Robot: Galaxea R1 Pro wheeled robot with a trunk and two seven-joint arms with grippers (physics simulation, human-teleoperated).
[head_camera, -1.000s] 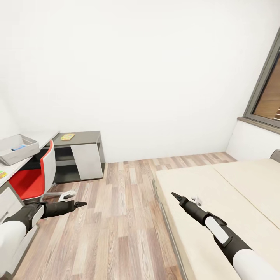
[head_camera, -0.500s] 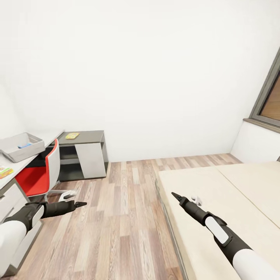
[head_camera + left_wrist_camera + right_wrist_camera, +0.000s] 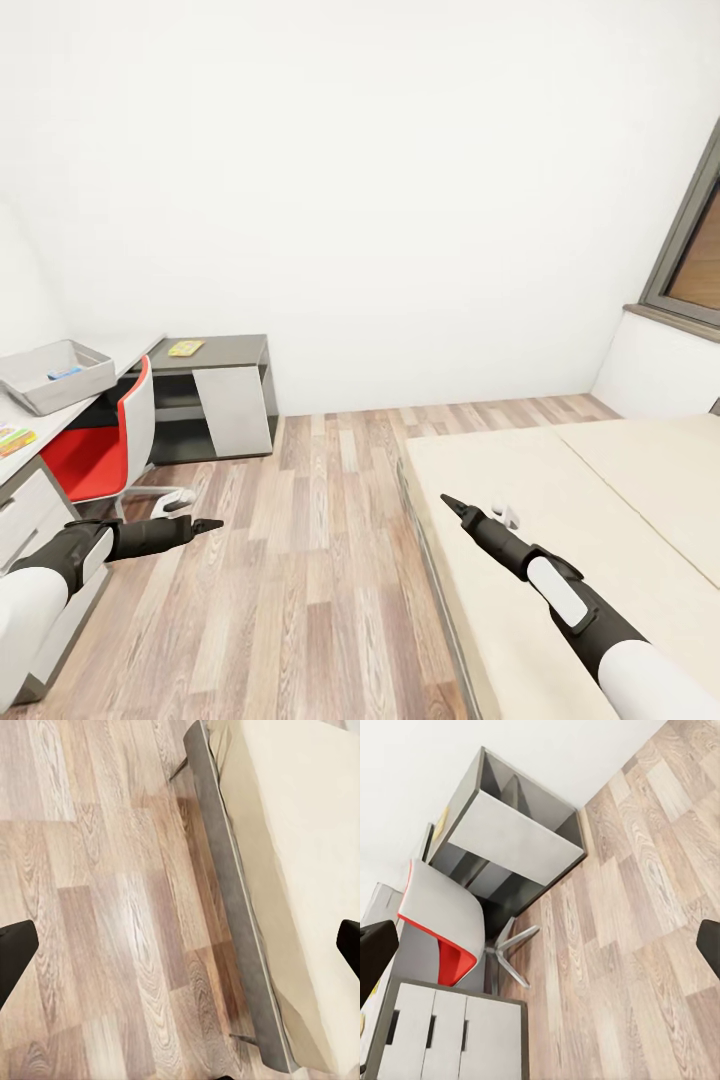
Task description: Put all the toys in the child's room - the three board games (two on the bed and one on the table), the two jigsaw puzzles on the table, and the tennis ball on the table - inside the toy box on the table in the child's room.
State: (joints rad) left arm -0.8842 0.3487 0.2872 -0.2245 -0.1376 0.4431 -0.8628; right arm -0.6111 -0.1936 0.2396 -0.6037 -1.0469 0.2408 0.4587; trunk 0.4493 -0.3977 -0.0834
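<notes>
I have the robot standing on the wood-plank floor (image 3: 300, 560) between the bed (image 3: 560, 500) and the worktop (image 3: 30, 440), with nothing in hand. The left end effector (image 3: 207, 523) hangs low over the floor and the right end effector (image 3: 452, 503) hovers above the near edge of the mattress; in each wrist view the two fingertips sit at opposite edges of the frame with only floor or furniture between them, so I read both as released and empty. The toy box (image 3: 55, 375) lies well off to the left of the left end effector and higher, sitting on the worktop with something small and blue inside that I cannot identify. A colourful flat piece (image 3: 14, 438), probably a jigsaw puzzle, rests on the worktop nearer to me than the box. Another small yellow flat item (image 3: 186, 348) lies on the dark grey cabinet (image 3: 215, 395) farther ahead of that same end effector. A red chair (image 3: 100, 450) stands between the left arm and the worktop. The left arm is clearly nearer to everything that matters, so I judge the base should swing leftward first.
</notes>
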